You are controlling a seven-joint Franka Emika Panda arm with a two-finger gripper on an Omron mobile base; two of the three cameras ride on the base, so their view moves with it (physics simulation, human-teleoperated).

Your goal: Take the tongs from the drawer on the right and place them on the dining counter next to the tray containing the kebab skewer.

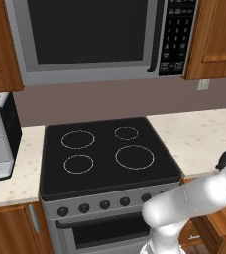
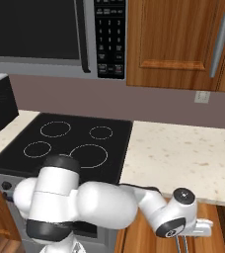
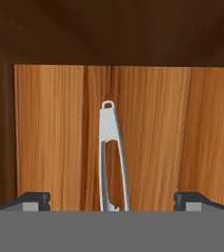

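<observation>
So we're at the pick-up step here: the drawer (image 3: 60, 138) is open and we're looking straight down into it from the hand view, with the tongs (image 3: 112, 157) lying flat on its wooden floor, loop end pointing away from us and the two arms running back toward the gripper (image 3: 112, 201). The gripper is spread wide, one fingertip at each side of the view with the tongs between them, and it's got nothing in it yet. From the right base view the arm is folded down low in front of the counter (image 2: 183, 153), to the right of the stove (image 2: 65, 143), so the hand is below the counter edge. Hard to say how far above the tongs we are, since the working ends are cut off at the bottom of the view. Next we'd guess it needs to drop straight down, keep the tongs centred, then close across both arms. Carrying them to the dining counter and tray comes after.
</observation>
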